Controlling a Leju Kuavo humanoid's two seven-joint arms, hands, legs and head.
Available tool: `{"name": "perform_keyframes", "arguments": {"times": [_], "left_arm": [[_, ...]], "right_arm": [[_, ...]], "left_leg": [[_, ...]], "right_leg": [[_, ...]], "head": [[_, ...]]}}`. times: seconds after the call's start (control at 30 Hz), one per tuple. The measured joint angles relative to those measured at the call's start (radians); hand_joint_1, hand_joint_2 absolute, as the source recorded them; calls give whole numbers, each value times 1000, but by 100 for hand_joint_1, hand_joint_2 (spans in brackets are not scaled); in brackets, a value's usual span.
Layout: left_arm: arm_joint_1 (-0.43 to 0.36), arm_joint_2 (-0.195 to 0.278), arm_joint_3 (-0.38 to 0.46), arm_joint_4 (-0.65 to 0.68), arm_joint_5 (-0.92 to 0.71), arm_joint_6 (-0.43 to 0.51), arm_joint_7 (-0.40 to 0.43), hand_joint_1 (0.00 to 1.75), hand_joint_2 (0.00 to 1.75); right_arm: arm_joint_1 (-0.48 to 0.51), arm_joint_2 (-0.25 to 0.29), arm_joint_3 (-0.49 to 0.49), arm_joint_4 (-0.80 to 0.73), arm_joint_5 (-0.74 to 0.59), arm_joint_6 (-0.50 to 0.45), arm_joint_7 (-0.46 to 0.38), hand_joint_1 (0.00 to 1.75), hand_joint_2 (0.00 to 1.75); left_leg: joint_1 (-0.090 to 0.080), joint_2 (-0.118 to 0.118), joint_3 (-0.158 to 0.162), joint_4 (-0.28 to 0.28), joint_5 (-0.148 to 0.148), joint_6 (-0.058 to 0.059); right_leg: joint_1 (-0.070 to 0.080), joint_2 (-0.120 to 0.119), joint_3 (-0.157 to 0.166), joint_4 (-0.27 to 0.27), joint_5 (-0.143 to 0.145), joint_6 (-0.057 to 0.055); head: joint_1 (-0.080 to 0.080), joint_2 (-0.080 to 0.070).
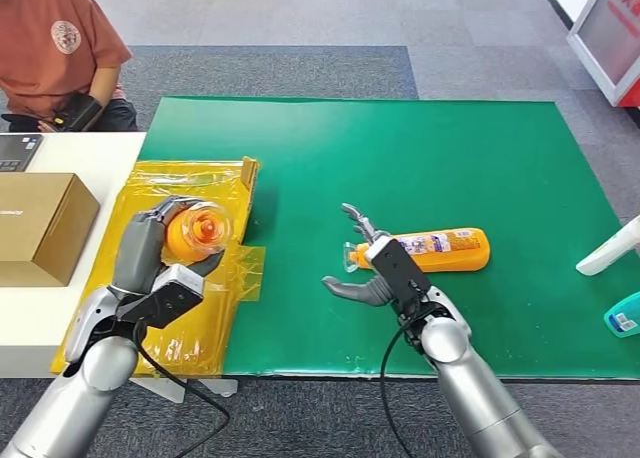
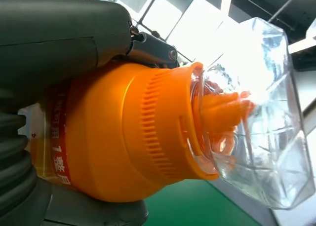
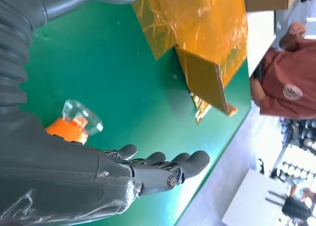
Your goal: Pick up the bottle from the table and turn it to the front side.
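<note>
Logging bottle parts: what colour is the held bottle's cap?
Clear cap over an orange spout; left wrist view.

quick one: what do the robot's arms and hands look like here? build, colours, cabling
Both arms are silver metal tubes with rounded joints. The left hand and right hand have grey fingers and a black box-shaped module at the wrist. A black cable loops from the left wrist; another black cable hangs from the right. Wrist views show a grey ribbed cover behind each hand.
</note>
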Motion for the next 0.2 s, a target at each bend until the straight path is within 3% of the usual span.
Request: {"name": "perform_keyframes", "arguments": {"times": [0.2], "left_arm": [[16,21,33,56,-274,34,52,175,175]], "right_arm": [[10,0,-33,-45,17,16,7,0,175]], "left_leg": [[0,0,0,0,0,0]], "right_leg": [[0,0,0,0,0,0]], "head": [[0,0]]}}
